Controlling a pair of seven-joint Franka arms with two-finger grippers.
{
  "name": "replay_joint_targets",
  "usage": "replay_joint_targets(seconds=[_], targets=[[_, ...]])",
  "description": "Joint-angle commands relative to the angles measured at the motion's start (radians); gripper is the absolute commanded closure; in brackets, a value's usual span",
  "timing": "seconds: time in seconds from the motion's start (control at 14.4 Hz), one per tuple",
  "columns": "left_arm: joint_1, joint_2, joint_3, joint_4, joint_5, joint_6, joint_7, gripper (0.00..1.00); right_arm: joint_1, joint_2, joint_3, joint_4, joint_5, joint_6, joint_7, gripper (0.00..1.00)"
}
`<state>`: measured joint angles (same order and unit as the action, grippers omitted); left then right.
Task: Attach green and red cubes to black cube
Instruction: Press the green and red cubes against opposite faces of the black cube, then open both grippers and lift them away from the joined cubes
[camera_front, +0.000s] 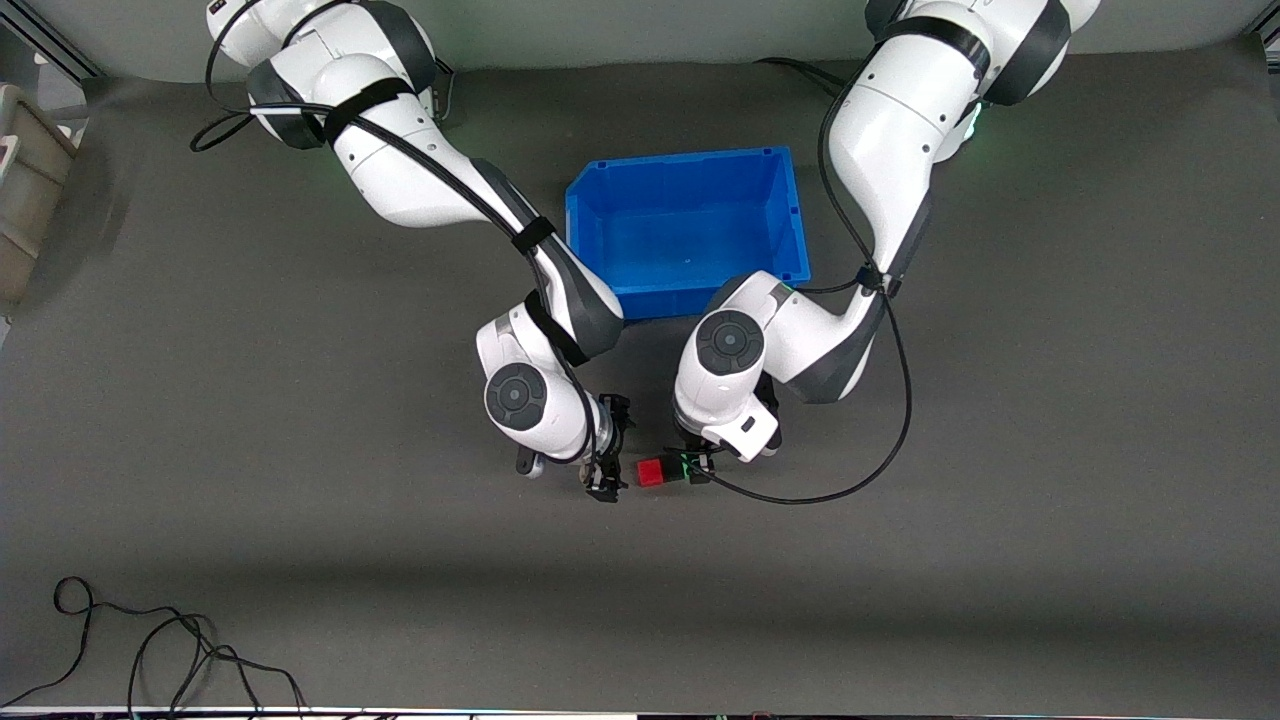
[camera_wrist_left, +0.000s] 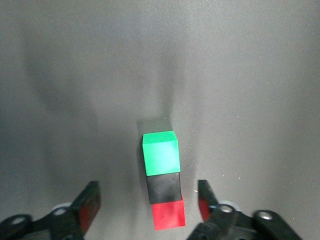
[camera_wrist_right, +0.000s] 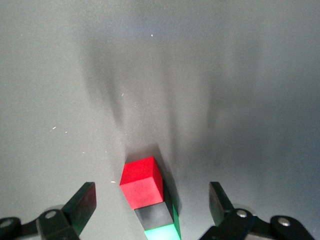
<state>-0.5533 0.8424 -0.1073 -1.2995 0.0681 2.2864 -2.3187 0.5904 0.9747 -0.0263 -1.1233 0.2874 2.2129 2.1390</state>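
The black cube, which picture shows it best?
The left wrist view: the black cube sits whole between the green cube and the red cube. The right wrist view shows it plainly too; the front view shows it small.

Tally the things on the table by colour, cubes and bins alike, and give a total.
Green cube: 1
Black cube: 1
Red cube: 1
Blue bin: 1
Beige bin at the table's edge: 1
Total: 5
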Motion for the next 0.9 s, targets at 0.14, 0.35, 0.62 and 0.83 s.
replay_joint_targets(seconds=[0.14,0.35,0.62,0.83], targets=[[0.035,-0.04,0.009,0.008,0.025,-0.074,0.26,0.0,-0.004,-0.019,-0.007,0.039,-0.019,-0.065,-0.045,0.0],[0.1,-0.13,0.005,-0.006,0.007,-0.29,0.58,0.0,-0.035,-0.085,-0.01,0.034,-0.017,-0.151,-0.147,0.0],[0.231,-0.368,0.001,-0.272,-0.005,-0.295,1.023,0.0,-0.104,-0.217,-0.012,0.019,-0.019,-0.345,-0.406,0.0],[0.361,-0.477,0.005,-0.389,-0.051,-0.317,1.356,0.0,-0.188,-0.344,-0.012,-0.001,-0.019,-0.603,-0.679,0.0]])
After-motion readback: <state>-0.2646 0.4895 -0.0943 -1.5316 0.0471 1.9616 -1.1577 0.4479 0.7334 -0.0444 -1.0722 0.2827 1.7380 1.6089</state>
